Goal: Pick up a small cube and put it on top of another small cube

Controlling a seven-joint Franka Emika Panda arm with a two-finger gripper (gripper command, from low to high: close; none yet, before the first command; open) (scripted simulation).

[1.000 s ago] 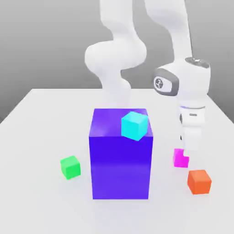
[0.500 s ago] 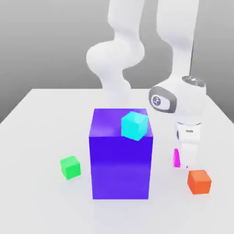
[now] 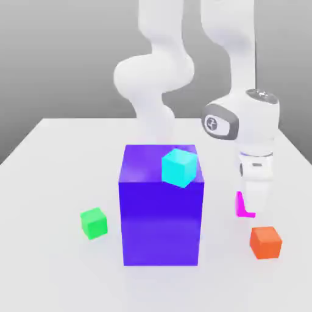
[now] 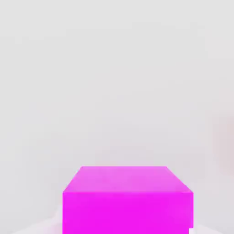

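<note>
The small magenta cube [image 3: 241, 204] sits at the exterior view's right, mostly covered by my gripper [image 3: 253, 210], which comes straight down from above and is shut on it. In the hand view the magenta cube [image 4: 128, 201] looms large and very close. The other small cube, bright green [image 3: 94, 222], rests on the white table [image 3: 55, 170] at the exterior view's left, on the far side of the big purple block from my gripper.
A tall purple block [image 3: 160, 207] stands mid-table with a cyan cube [image 3: 180, 167] tilted on its top edge. An orange cube [image 3: 265, 242] lies just in front of the gripper, close to the magenta cube.
The fingers closed on the magenta cube. The hand dropped down over it, then came up slightly, and the cube now sits a little higher in the exterior view.
</note>
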